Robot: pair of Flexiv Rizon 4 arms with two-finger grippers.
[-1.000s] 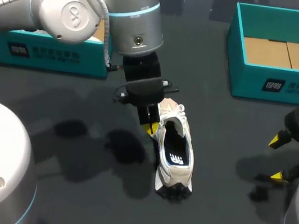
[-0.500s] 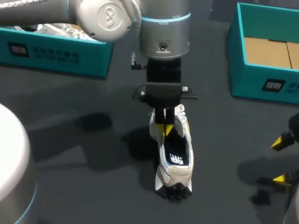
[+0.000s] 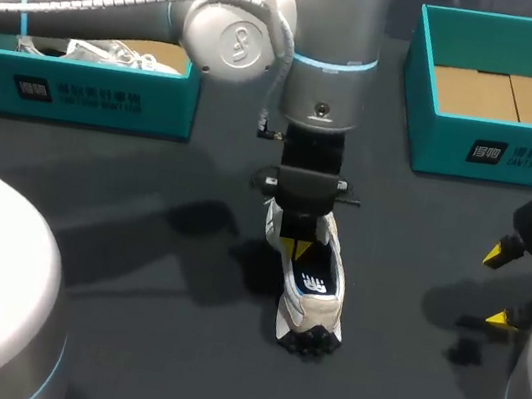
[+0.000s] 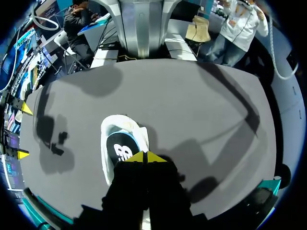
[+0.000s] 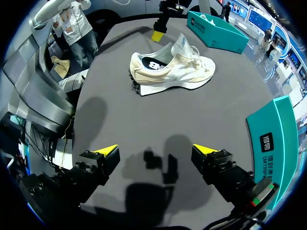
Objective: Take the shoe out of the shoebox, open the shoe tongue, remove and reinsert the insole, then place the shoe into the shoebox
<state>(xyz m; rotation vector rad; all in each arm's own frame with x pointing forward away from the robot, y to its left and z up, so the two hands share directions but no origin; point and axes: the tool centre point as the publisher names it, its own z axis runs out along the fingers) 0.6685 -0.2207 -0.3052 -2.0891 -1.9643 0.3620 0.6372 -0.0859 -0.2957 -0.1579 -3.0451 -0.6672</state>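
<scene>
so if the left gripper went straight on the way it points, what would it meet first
The shoe: the left gripper points down into its opening, so its shut tips would most likely land on the dark insole. How far above it they hang is unclear.

Shoe: cream mesh cloth, suede-like panels, matt; insole black, smooth; sole black, knobbly, rubber-like. Worktop: dark grey, matt, smooth. Right-hand shoebox: teal card, matt; brown card floor. Left arm: silver, satin sheen. Left tool: matt black, yellow tips.
</scene>
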